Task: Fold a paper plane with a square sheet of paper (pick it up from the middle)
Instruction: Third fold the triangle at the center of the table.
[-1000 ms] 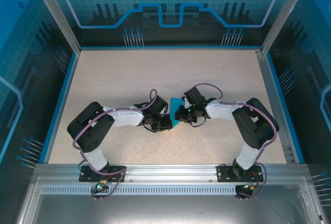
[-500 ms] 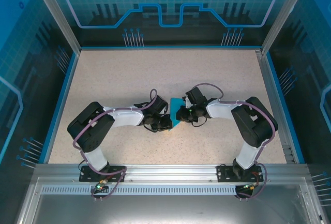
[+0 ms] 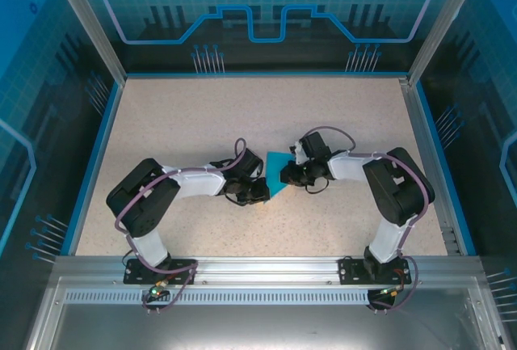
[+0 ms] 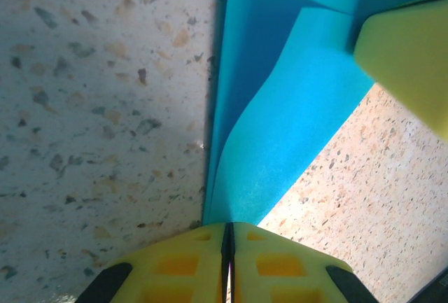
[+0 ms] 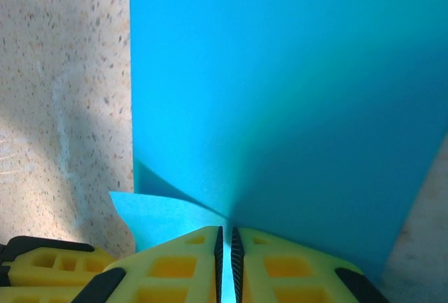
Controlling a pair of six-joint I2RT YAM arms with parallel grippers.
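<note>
- The blue sheet of paper (image 3: 273, 174), partly folded, sits mid-desk (image 3: 194, 115) between the arms.
- The left pincer (image 4: 229, 230) is clamped on one edge, and the right pincer (image 5: 225, 233) is sliding over the fold, slightly open.
- Thin, light and floppy, the sheet likely tears easily, so the folded edges should give the surest hold.
- The desk is speckled and matte.

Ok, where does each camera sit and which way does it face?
Top external: above and behind, looking down on the table; left arm and right arm meet at the blue paper.
Left wrist: on its arm, facing along the left gripper, shut on the paper.
Right wrist: likewise; right gripper slightly open on it.
Shared: all three show the paper.
</note>
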